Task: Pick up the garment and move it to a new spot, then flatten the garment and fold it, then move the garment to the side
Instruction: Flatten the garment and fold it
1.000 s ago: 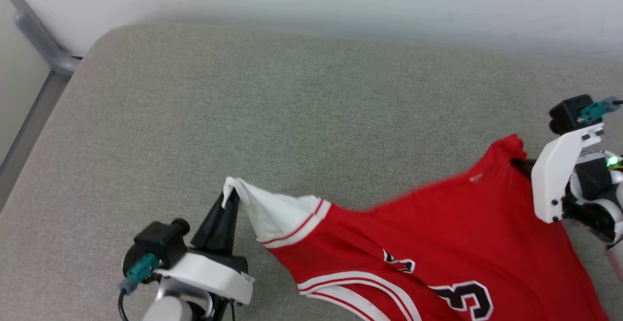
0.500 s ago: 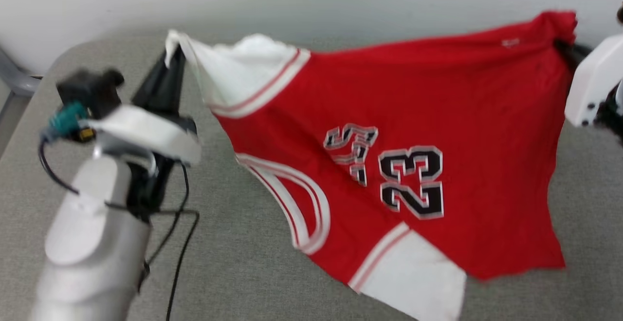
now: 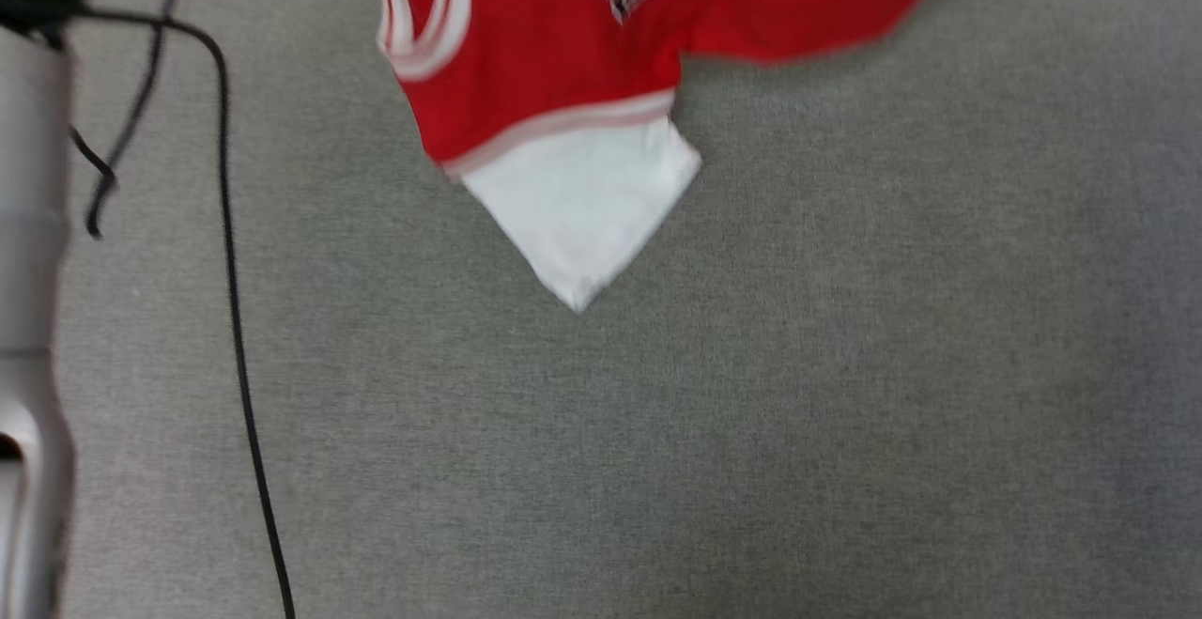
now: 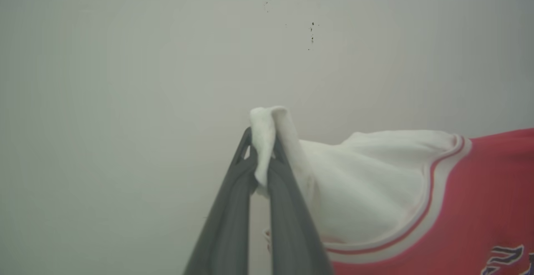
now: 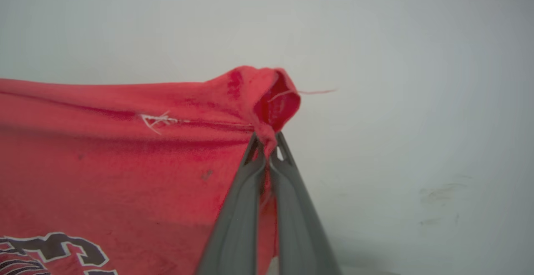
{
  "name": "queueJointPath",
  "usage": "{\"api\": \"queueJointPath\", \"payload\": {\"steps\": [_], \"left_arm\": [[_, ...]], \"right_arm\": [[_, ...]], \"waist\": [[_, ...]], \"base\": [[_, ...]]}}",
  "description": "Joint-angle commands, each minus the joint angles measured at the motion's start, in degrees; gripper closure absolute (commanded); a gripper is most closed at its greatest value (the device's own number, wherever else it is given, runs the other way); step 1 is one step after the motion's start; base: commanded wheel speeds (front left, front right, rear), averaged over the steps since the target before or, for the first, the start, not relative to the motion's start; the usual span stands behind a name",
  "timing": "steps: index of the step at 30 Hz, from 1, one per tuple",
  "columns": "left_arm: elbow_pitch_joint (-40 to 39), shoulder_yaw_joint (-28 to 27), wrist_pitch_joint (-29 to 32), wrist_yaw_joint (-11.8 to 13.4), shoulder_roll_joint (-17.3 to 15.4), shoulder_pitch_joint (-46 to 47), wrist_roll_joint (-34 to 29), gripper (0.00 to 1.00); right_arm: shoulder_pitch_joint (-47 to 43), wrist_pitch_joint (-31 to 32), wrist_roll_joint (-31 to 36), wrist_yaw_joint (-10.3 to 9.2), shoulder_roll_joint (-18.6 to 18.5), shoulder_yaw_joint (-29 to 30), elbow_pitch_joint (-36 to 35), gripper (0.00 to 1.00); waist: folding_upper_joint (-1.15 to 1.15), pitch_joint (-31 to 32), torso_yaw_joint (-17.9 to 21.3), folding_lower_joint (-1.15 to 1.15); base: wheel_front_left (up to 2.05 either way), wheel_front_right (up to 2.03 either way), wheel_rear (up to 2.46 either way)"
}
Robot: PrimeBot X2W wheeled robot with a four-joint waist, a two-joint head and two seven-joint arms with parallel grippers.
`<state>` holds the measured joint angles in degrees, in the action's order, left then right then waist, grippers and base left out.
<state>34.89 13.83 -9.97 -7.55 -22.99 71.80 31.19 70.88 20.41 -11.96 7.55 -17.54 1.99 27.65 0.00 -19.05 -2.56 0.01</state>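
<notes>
Holds the red jersey (image 3: pixel 563 46) aloft by two points, spread wide, lower part hanging seemingly clear of the grey fabric surface (image 3: pixel 751 412). Pinches a wad of white sleeve (image 4: pixel 267 133) in the left hand (image 4: pixel 262 160), fingers closed tight on the cloth. Clamps a bunched red corner (image 5: pixel 271 95) in the right hand (image 5: pixel 267 152), likewise shut hard on it. Probably meant to let the thin fabric drop open and shed creases before laying it flat at a new spot.

From the head view, gets the dangling free sleeve (image 3: pixel 582 206), the striped trim loop (image 3: pixel 423 27), the pale left forearm (image 3: pixel 28 224) and its black cable (image 3: pixel 230 271). From the wrist views, gets both grips against a plain wall (image 4: pixel 125 58), plus a loose thread (image 5: pixel 313 92) at the red corner.
</notes>
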Motion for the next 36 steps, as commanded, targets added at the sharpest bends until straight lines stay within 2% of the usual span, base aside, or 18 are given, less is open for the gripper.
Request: {"api": "queueJointPath", "payload": {"steps": [1, 7, 11, 19, 26, 31, 36], "left_arm": [[1.22, -0.23, -0.11, 0.13, -1.24, 2.88, 0.09, 1.00], [6.34, 0.47, -0.56, 0.13, -3.59, 14.40, 0.40, 1.00], [10.03, 0.49, -0.98, 0.13, -3.85, 18.85, 1.76, 1.00], [15.40, 2.90, -2.44, 0.13, -3.65, 18.66, 6.27, 1.00], [15.50, 7.38, -2.94, 0.12, -3.33, 13.34, 12.91, 1.00], [13.30, 10.94, -3.75, 0.12, -3.18, 5.33, 18.07, 1.00], [10.33, 14.38, -4.68, 0.12, -3.30, -5.22, 22.02, 1.00]], "right_arm": [[2.53, -0.80, 0.72, -0.12, 0.40, 0.48, 0.71, 1.00], [12.53, -3.61, 3.88, -0.12, 1.90, 0.46, 4.40, 1.00], [18.12, -6.12, 4.55, -0.12, 2.54, -0.20, 8.46, 1.00], [23.19, -10.93, 4.28, -0.12, 3.09, -2.68, 17.54, 1.00], [20.95, -14.51, 1.39, -0.11, 2.63, -7.13, 23.68, 1.00], [14.45, -17.51, -2.26, -0.11, 1.89, -10.89, 25.47, 1.00], [3.31, -20.55, -6.28, -0.10, 1.30, -13.80, 25.67, 1.00]], "waist": [[0.00, -2.78, 1.29, -0.01], [0.00, -8.35, 2.54, -0.01], [0.00, -12.10, 2.64, -0.01], [0.00, -16.91, 1.82, -0.01], [0.00, -18.28, 0.69, -0.01], [0.00, -16.23, -0.14, -0.01], [0.00, -11.94, -0.34, -0.01]], "base": [[0.00, 0.00, 0.00], [0.00, 0.00, 0.00], [0.00, 0.00, 0.00], [0.00, 0.00, 0.00], [0.00, 0.00, 0.00], [0.00, 0.00, 0.00], [0.00, 0.00, 0.00]]}}
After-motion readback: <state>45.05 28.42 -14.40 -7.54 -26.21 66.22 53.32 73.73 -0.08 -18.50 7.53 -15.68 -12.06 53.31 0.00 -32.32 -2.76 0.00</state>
